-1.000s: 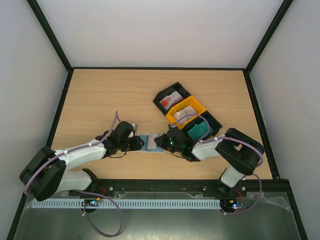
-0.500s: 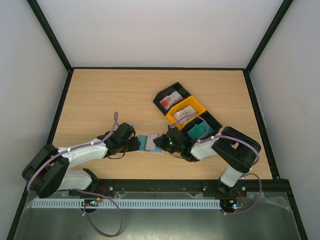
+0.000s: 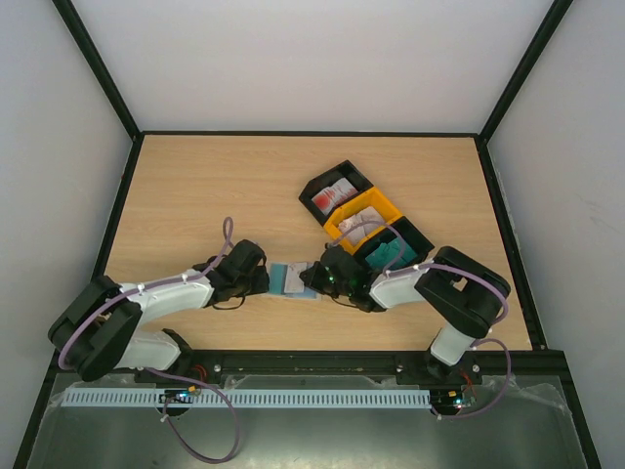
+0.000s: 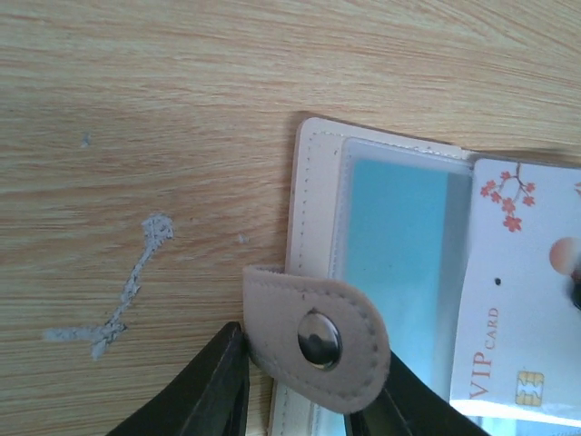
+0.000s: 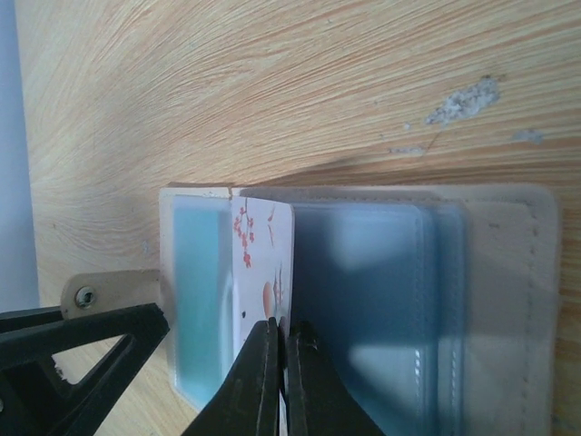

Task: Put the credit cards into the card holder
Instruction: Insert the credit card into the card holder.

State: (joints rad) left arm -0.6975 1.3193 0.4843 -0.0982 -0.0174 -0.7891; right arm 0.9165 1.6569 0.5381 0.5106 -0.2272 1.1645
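The beige card holder (image 3: 291, 278) lies open on the table between my two grippers. My left gripper (image 3: 266, 280) is at its left edge; in the left wrist view the black fingers (image 4: 204, 391) are open around the holder's snap tab (image 4: 316, 338). My right gripper (image 3: 314, 278) is shut on a white credit card with red print (image 5: 263, 263), held on edge at the holder's clear pockets (image 5: 381, 291). A teal card (image 5: 195, 291) sits in the left pocket and also shows in the left wrist view (image 4: 395, 236), beside the white card (image 4: 517, 300).
Three open bins stand in a diagonal row behind the right arm: a black bin (image 3: 335, 192) with white and red cards, an orange bin (image 3: 363, 219) with pale cards, and a black bin (image 3: 391, 252) with teal cards. The table's near edge lies close below the arms.
The right gripper has stayed in place over the holder with the white card. The left gripper has shifted slightly at the holder's left edge. The holder has barely moved.
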